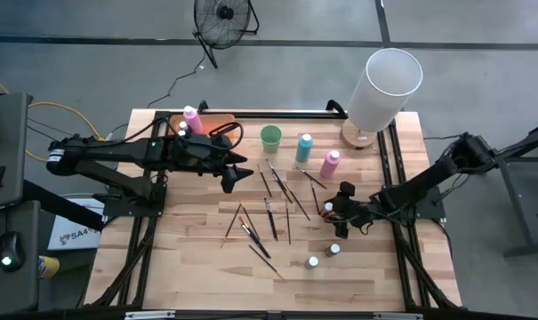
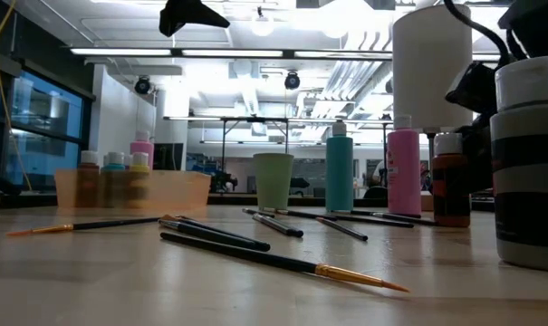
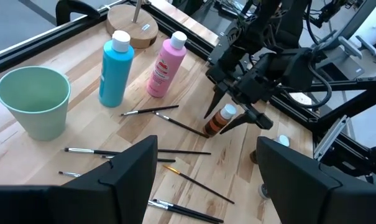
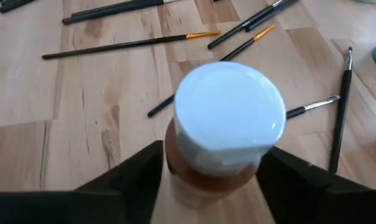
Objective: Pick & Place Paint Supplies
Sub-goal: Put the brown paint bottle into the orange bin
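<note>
My right claw (image 3: 232, 111) straddles the small brown paint bottle (image 4: 222, 140) standing on the counter (image 1: 188, 267) near the brushes (image 1: 269, 218), fingers narrowing either side but apparently not yet clamped. Left claw (image 1: 235, 174) hangs wide near the orange tray (image 2: 133, 190), probably waiting.

Table (image 1: 188, 267): pale wood planks, matt. Brown paint bottle (image 4: 203, 174): apparently plastic, smooth white cap. Orange tray (image 2: 129, 190): translucent plastic. Brushes (image 2: 283, 263): glossy dark handles.
</note>
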`<state>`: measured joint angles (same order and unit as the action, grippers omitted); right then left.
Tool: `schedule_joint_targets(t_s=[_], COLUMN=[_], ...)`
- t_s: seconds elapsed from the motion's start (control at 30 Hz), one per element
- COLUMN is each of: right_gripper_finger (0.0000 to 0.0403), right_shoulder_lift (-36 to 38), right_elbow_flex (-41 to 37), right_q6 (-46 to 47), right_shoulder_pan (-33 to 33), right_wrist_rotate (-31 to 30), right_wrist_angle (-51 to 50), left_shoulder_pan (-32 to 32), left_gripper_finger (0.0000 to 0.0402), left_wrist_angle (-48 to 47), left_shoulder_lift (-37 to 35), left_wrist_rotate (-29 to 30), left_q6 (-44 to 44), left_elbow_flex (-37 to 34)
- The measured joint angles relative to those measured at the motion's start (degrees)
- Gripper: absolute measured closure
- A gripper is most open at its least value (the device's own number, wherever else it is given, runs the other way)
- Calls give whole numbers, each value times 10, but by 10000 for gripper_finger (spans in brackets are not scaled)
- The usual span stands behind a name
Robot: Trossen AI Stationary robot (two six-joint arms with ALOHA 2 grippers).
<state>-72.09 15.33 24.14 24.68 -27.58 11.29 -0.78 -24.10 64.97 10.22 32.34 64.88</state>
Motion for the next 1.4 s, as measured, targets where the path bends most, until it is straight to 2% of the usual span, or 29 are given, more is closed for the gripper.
schedule_joint_targets(t_s=[0.17, 0.27, 0.4, 0.53, 0.67, 0.77, 0.93, 1.1, 1.3, 1.4], right_gripper_finger=[264, 297, 298, 298, 298, 298, 298, 298, 298, 298], right_shoulder_lift=[-5, -3, 1, 18, 29, 29, 10, -16, -70, -89], right_elbow_flex=[0, 0, 7, 55, 136, 209, 321, 397, 454, 468], right_q6=[-1, -1, -12, -65, -125, -166, -184, -185, -214, -205], right_shoulder_pan=[-1, -1, -1, -14, -58, -105, -181, -234, -255, -261], right_wrist_rotate=[16, 21, 32, 71, 110, 164, 251, 323, 332, 339], right_wrist_angle=[-9, -8, -8, -33, -105, -171, -235, -243, -245, -243], left_shoulder_pan=[0, 0, 0, 1, 1, 1, 1, 0, 16, 15], left_gripper_finger=[135, 135, 135, 135, 135, 135, 135, 135, 135, 135], left_wrist_angle=[0, 0, 2, 9, 31, 61, 78, 35, -127, -169], left_shoulder_lift=[0, 0, 0, 0, 0, 0, 6, 49, 151, 196], left_wrist_rotate=[0, 0, 0, 0, -2, -6, -21, -36, -20, -22], left_q6=[0, 0, 2, 1, -22, -52, -118, -203, -249, -270], left_elbow_flex=[0, 0, 0, 0, 0, 0, 6, 76, 245, 306])
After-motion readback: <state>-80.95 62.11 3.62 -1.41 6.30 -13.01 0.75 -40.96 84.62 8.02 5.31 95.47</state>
